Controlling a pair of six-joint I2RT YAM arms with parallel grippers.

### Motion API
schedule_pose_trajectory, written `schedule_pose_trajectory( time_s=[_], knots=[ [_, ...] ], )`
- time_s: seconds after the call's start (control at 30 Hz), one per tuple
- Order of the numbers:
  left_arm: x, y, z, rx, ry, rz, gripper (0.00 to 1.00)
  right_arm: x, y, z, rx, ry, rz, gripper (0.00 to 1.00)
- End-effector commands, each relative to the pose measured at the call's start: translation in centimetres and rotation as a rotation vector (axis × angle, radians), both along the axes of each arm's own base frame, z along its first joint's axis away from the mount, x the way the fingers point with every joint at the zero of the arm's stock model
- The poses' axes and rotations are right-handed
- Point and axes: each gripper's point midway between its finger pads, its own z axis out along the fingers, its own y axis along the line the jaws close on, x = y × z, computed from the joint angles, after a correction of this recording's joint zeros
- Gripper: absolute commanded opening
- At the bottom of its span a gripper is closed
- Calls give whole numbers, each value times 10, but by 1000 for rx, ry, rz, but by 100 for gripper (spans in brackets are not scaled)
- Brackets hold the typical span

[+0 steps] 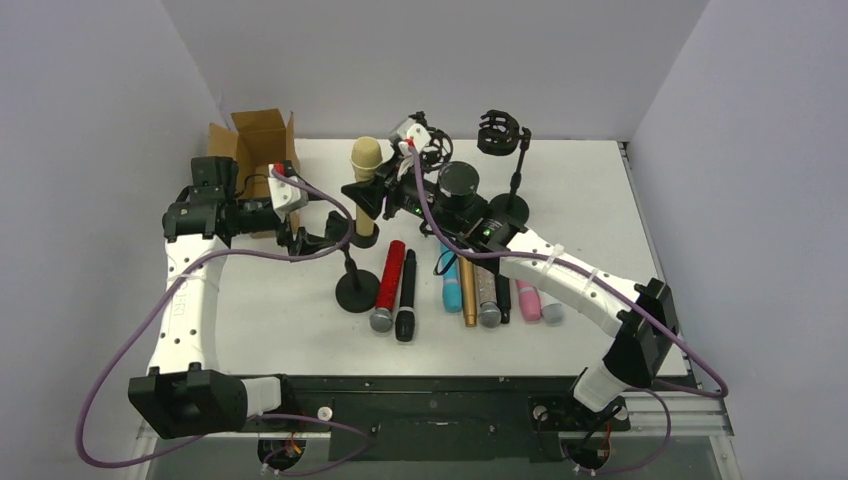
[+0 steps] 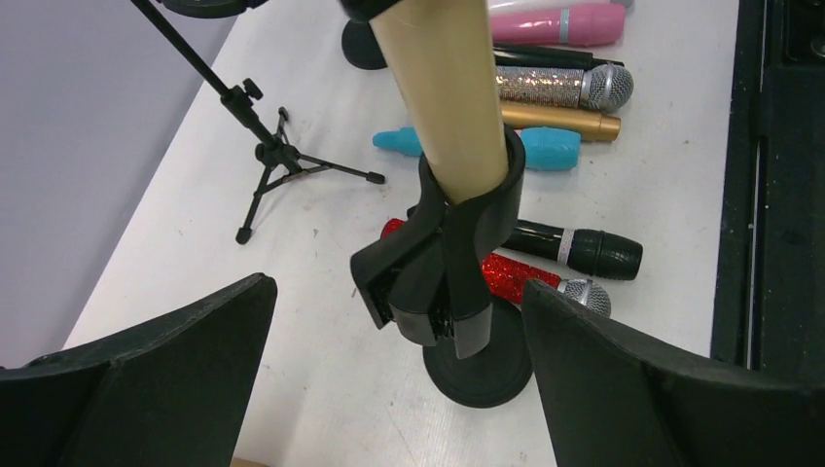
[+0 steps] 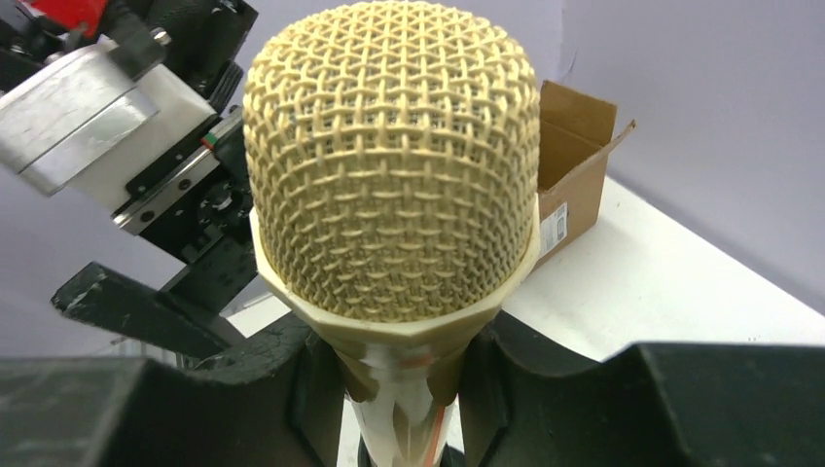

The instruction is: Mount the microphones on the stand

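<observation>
The cream microphone (image 1: 366, 165) stands upright with its body in the black clip (image 2: 452, 263) of a round-based stand (image 1: 357, 292). My right gripper (image 1: 385, 195) is shut on the microphone's body just under its mesh head (image 3: 394, 156). My left gripper (image 1: 322, 237) is open; its fingers (image 2: 146, 379) stand wide apart on either side of the clip, short of it, not touching. On the table lie the red (image 1: 390, 275), black (image 1: 407, 297), teal (image 1: 452, 287), gold (image 1: 468, 295), glittery silver (image 1: 486, 296), second black (image 1: 503, 298), pink (image 1: 527, 298) and white, grey-headed (image 1: 549, 308) microphones.
A tripod stand with a shock mount (image 1: 430, 145) and a second round-based stand (image 1: 505, 135) are at the back. An open cardboard box (image 1: 255, 140) sits at the back left. The loose microphones lie in a row to the right of the stand.
</observation>
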Motion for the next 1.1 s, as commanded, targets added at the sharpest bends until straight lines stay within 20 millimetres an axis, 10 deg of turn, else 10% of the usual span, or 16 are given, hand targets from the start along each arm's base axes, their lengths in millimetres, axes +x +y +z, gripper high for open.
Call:
schedule_pose_trajectory(
  time_s=[0.0,0.6,0.77,1.07],
  knots=[
    [16,-6,22,-99,-30,3,96,-13,-6,-19,-23,8,-8,0],
    [-1,-30,-8,-22,15,-216,98,0,2,-14,30,11,-2,0],
    [-5,-31,-6,-23,65,-289,72,4,0,-14,35,12,4,0],
    [-16,-27,-20,33,-19,-277,55,5,0,-21,31,9,-7,0]
  ],
)
